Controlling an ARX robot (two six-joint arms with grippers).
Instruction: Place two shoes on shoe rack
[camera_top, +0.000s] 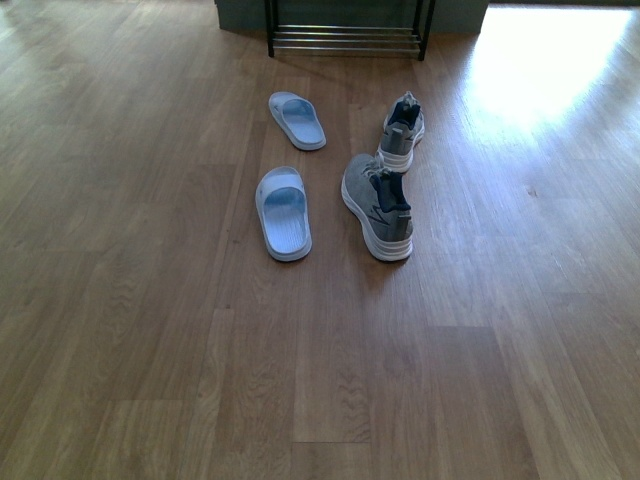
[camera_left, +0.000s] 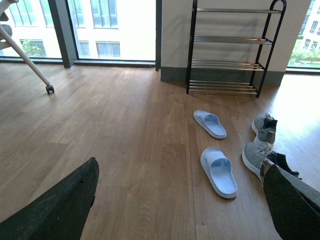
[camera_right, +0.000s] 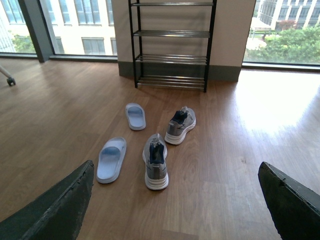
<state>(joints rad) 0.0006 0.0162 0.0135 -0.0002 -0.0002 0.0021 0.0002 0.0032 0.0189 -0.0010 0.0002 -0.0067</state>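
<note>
Grey knit: the near sneaker sits mid-frame, the far sneaker just above it, the shoe rack at the top edge. Left hand and right hand gape wide, empty. Pale slides lie beside; a careless reach might take one instead.

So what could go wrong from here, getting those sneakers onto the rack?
Two slides lie close beside the sneakers, so the robot might nudge or grab the wrong footwear. The sneakers sit at different angles, so each probably needs its own approach. The rack has shelves of thin bars; a shoe set down crookedly could tip or sag between them.
</note>
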